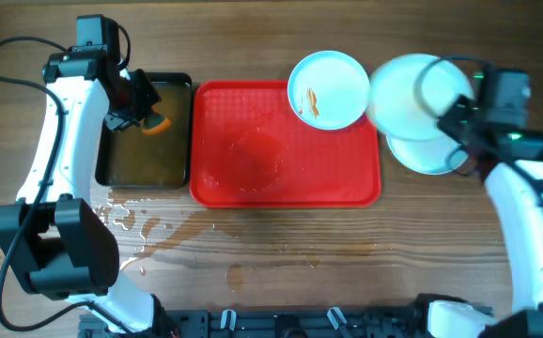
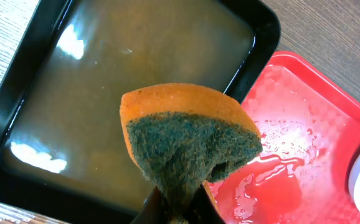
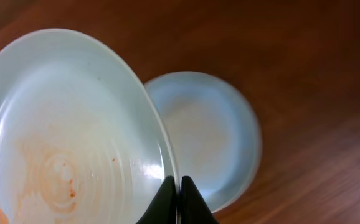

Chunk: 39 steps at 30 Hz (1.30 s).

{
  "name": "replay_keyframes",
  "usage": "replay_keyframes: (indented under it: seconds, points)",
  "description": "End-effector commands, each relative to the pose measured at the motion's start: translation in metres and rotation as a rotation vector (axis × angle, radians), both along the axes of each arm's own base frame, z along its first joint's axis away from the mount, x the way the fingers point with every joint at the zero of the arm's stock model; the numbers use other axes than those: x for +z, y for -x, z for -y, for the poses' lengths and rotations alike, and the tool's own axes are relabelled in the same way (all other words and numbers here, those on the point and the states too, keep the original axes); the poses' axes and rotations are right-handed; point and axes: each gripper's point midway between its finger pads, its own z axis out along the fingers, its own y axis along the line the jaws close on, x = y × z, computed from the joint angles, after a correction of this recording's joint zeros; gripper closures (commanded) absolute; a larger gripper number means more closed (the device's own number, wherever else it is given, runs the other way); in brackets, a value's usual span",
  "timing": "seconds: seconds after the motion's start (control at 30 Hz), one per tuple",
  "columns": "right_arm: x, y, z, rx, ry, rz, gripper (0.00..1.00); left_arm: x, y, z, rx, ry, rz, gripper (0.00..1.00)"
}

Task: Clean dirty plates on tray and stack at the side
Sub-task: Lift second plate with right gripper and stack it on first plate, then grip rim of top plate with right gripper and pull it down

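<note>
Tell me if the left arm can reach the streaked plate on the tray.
Probably yes: the left gripper holds the sponge over the pan, the tray between is bare, and the streaked plate lies uncovered.

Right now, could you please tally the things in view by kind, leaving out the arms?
plates: 3
tray: 1
pan: 1
sponge: 1
Total: 6
</note>
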Motion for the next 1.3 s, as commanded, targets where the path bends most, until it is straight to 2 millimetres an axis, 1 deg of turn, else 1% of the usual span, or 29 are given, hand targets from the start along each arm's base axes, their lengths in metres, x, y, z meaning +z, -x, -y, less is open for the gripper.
replay_keyframes:
  seconds: [0.0, 0.03, 0.07, 0.17, 0.2, 0.23, 0.27, 0.3, 0.33, 0.4, 0.43, 0.47, 0.5, 0.57, 0.6, 0.63, 0.67, 0.73, 0.77, 0.8, 0.9, 0.93, 1.07, 1.1, 1.17, 1.2, 1.23, 1.27]
  points:
    - [-0.048, 0.011, 0.029, -0.097, -0.074, -0.124, 0.96, -0.004, 0.001, -0.001, -0.013, -0.005, -0.01, 0.96]
    - [-0.058, 0.012, 0.035, -0.114, -0.081, -0.152, 0.96, -0.004, 0.001, -0.001, -0.013, -0.005, -0.01, 0.96]
    - [-0.073, 0.014, 0.038, -0.127, -0.091, -0.193, 0.96, -0.004, 0.001, -0.001, -0.013, -0.006, -0.01, 0.96]
    - [-0.112, 0.019, 0.039, -0.134, -0.107, -0.309, 0.96, -0.004, 0.001, -0.001, -0.013, -0.005, -0.01, 0.96]
    - [-0.118, 0.019, 0.039, -0.135, -0.111, -0.326, 0.95, -0.004, 0.001, -0.001, -0.013, -0.005, -0.01, 0.96]
    - [-0.12, 0.019, 0.039, -0.136, -0.112, -0.329, 0.85, -0.004, 0.001, -0.001, -0.013, -0.005, -0.01, 0.96]
    - [-0.12, 0.018, 0.039, -0.136, -0.112, -0.326, 0.69, -0.004, 0.001, -0.001, -0.013, -0.005, -0.01, 0.96]
    - [-0.116, 0.015, 0.039, -0.133, -0.112, -0.315, 0.48, -0.004, 0.001, -0.001, -0.013, -0.005, -0.01, 0.96]
    - [-0.111, 0.011, 0.038, -0.125, -0.122, -0.3, 0.43, -0.004, 0.001, -0.001, -0.013, -0.005, -0.01, 0.96]
    - [-0.095, -0.003, 0.025, -0.067, -0.187, -0.248, 0.42, -0.004, 0.001, -0.001, -0.013, -0.005, -0.01, 0.96]
    - [-0.083, -0.014, 0.013, -0.002, -0.242, -0.199, 0.42, -0.004, 0.001, -0.001, -0.013, -0.005, -0.01, 0.96]
    - [-0.059, -0.036, -0.015, 0.134, -0.322, -0.098, 0.42, -0.004, 0.001, -0.001, -0.013, -0.005, -0.01, 0.96]
    - [-0.045, -0.052, -0.044, 0.231, -0.353, -0.037, 0.41, -0.004, 0.001, -0.001, -0.013, -0.005, -0.01, 0.96]
    - [-0.041, -0.067, -0.088, 0.344, -0.34, -0.004, 0.4, -0.004, 0.001, -0.001, -0.013, -0.005, -0.01, 0.96]
    - [-0.045, -0.072, -0.11, 0.368, -0.321, -0.003, 0.4, -0.004, 0.001, -0.001, -0.013, -0.005, -0.01, 0.96]
    - [-0.053, -0.076, -0.133, 0.382, -0.295, -0.014, 0.4, -0.004, 0.001, -0.001, -0.013, -0.005, -0.01, 0.96]
    - [-0.064, -0.079, -0.149, 0.371, -0.281, -0.028, 0.41, -0.004, 0.001, -0.001, -0.013, -0.005, -0.01, 0.96]
    - [-0.086, -0.079, -0.162, 0.288, -0.247, -0.067, 0.41, -0.004, 0.002, 0.0, -0.014, -0.001, -0.012, 0.96]
    - [-0.099, -0.079, -0.169, 0.256, -0.238, -0.083, 0.45, -0.004, 0.002, 0.0, -0.011, -0.001, -0.015, 0.96]
    - [-0.106, -0.081, -0.17, 0.234, -0.229, -0.083, 0.48, -0.004, 0.002, 0.0, -0.011, -0.001, -0.015, 0.96]
    - [-0.124, -0.082, -0.169, 0.205, -0.235, -0.11, 0.65, -0.004, 0.002, 0.0, -0.011, -0.001, -0.014, 0.96]
    - [-0.129, -0.081, -0.168, 0.203, -0.228, -0.123, 0.67, -0.004, 0.002, 0.0, -0.011, -0.001, -0.014, 0.96]
    - [-0.162, -0.076, -0.169, 0.202, -0.23, -0.193, 0.76, -0.004, 0.002, 0.0, -0.011, -0.001, -0.014, 0.96]
    - [-0.163, -0.075, -0.175, 0.227, -0.253, -0.199, 0.79, -0.004, 0.002, 0.0, -0.011, -0.001, -0.014, 0.96]
    - [-0.163, -0.071, -0.182, 0.277, -0.26, -0.215, 0.91, -0.004, 0.002, 0.0, -0.011, -0.001, -0.014, 0.96]
    - [-0.164, -0.067, -0.188, 0.315, -0.269, -0.231, 0.96, -0.004, 0.002, 0.0, -0.011, -0.001, -0.014, 0.96]
    - [-0.166, -0.061, -0.193, 0.334, -0.285, -0.254, 0.96, -0.004, 0.002, 0.0, -0.011, -0.001, -0.014, 0.96]
    - [-0.168, -0.048, -0.204, 0.37, -0.316, -0.303, 0.96, -0.004, 0.002, 0.0, -0.011, -0.001, -0.014, 0.96]
